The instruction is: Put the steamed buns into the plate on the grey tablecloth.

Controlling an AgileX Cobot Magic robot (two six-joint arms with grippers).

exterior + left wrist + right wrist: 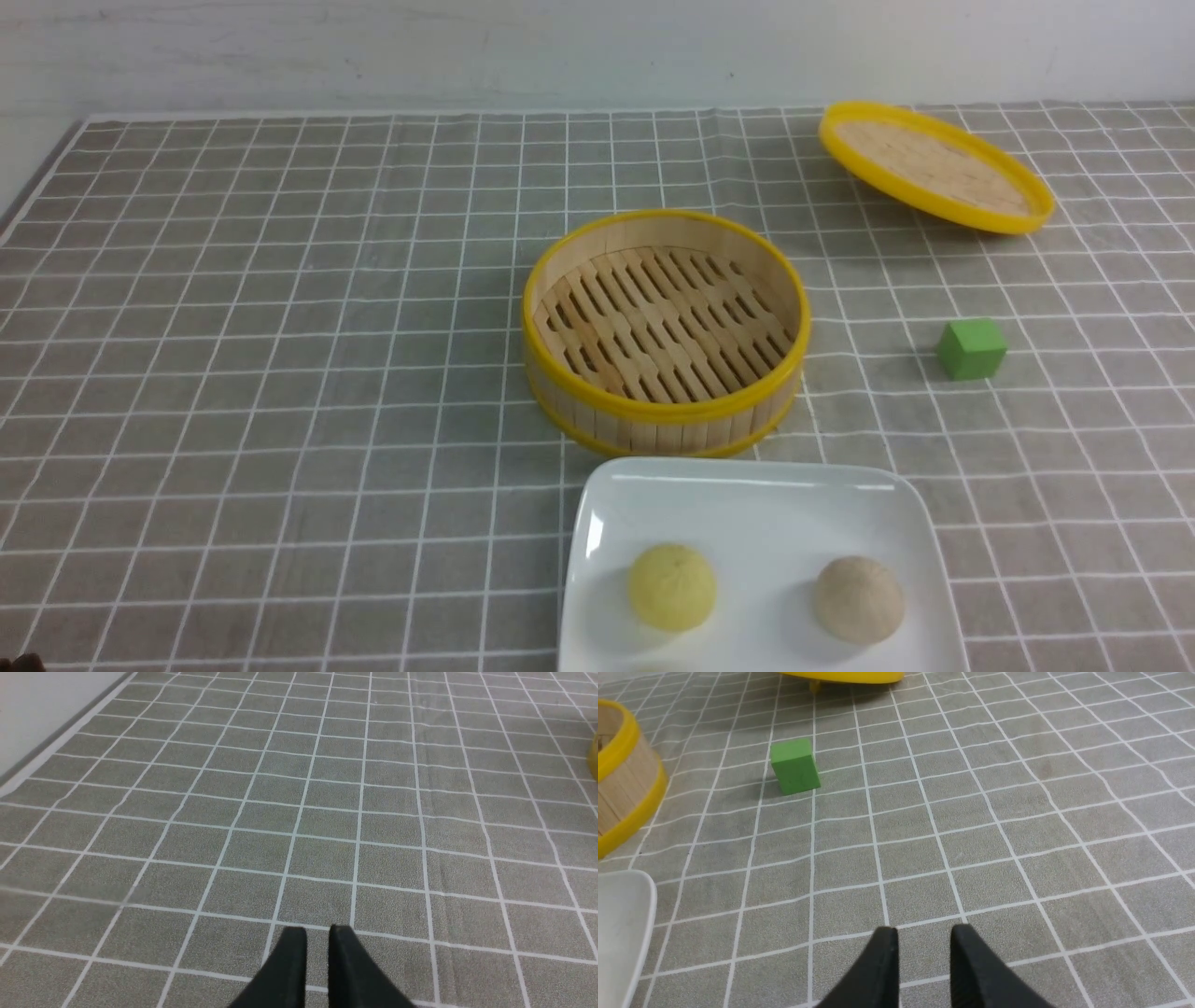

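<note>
- The left tool (pixel 317 933) hung over bare grey tablecloth (pixel 299 812), its jaws parted by only a narrow slit and nothing between them.
- The right tool (pixel 922 935) stood over the cloth too, with a plainer gap between its jaws, likewise empty.
- Near it sat a green cube (pixel 795 766); beyond that, the tilted lid (pixel 935 166).
- The bamboo steamer (pixel 665 331) stood empty in the middle of the surface.
- On the white plate (pixel 747 504), just in front of the steamer, lay a yellow bun (pixel 672 586) and a beige bun (pixel 858 598), apart from each other.
- A third bun may have been peeking in at the frame's lower edge, though I couldn't be sure.
- The task looked nearly or wholly finished.
- The buns sat dome up, round, with no long axis to speak of.
</note>
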